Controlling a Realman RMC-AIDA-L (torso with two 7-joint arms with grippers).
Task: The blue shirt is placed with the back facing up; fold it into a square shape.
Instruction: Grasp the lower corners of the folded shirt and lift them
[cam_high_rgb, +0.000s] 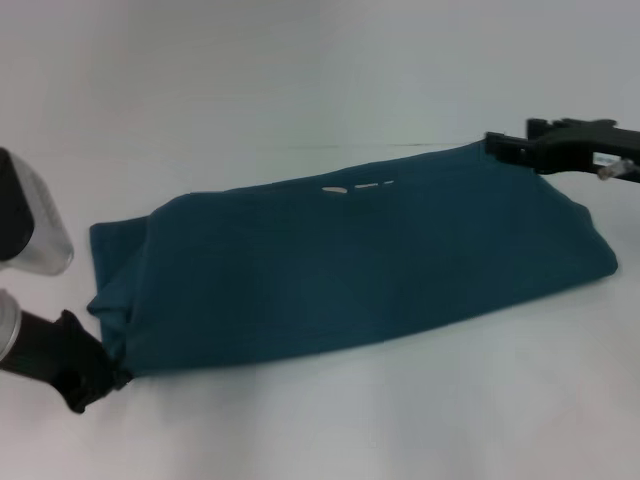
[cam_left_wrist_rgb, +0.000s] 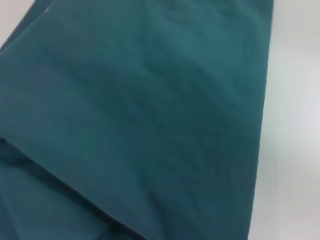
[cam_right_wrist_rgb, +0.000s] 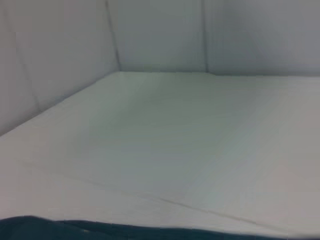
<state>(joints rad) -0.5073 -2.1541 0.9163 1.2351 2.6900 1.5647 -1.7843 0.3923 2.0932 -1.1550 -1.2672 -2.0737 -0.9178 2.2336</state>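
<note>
1. The left gripper (cam_high_rgb: 105, 378) is low at the near left corner of the blue shirt (cam_high_rgb: 350, 265). Its fingers touch the bunched cloth there and look closed on it, so I judge that it holds this corner.
2. The blue shirt lies on the white desk (cam_high_rgb: 400, 420) as a long band from the near left to the far right. It seems already doubled along its length, because a second layer shows at the left end, and the left wrist view shows one layer edge lying over another.
3. Some small white marks (cam_high_rgb: 358, 188) show on the far edge of the shirt; probably they are part of the print.
4. The right gripper (cam_high_rgb: 500, 146) is at the far right corner of the shirt, touching the cloth. I cannot tell if its fingers are closed on it. The right wrist view shows only a strip of the shirt and the bare desk.
5. In my judgement, the task is about half done: the band is long, not square. It must still be folded across, end to end, and then flattened.
</note>
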